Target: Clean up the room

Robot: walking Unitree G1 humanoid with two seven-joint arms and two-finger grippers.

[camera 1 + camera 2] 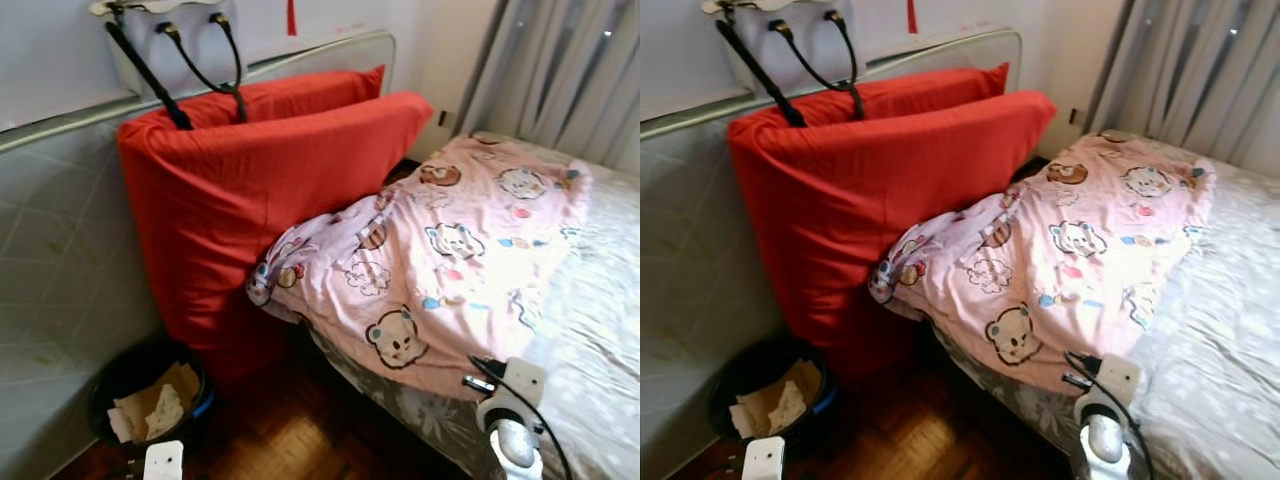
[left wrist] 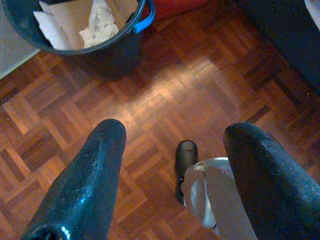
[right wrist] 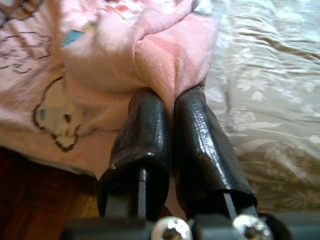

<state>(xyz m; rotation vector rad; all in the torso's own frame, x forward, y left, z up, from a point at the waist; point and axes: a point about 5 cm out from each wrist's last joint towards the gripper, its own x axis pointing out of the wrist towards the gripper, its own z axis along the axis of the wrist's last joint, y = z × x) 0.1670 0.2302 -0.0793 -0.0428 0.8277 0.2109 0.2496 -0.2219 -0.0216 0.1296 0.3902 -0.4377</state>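
Two tools are at work low in the frame. The right tool has its fingers pressed together, clamped on a fold at the near edge of the pink bear-print blanket, which lies crumpled across the bed at centre right and overhangs the mattress edge toward the floor. The left tool hangs with its fingers wide apart over bare parquet floor, holding nothing. Behind it, at lower left, a dark bin holds crumpled paper. A folded red mattress stands upright against the quilted headboard, leaving a narrow strip of floor between bin, folded mattress and bed edge.
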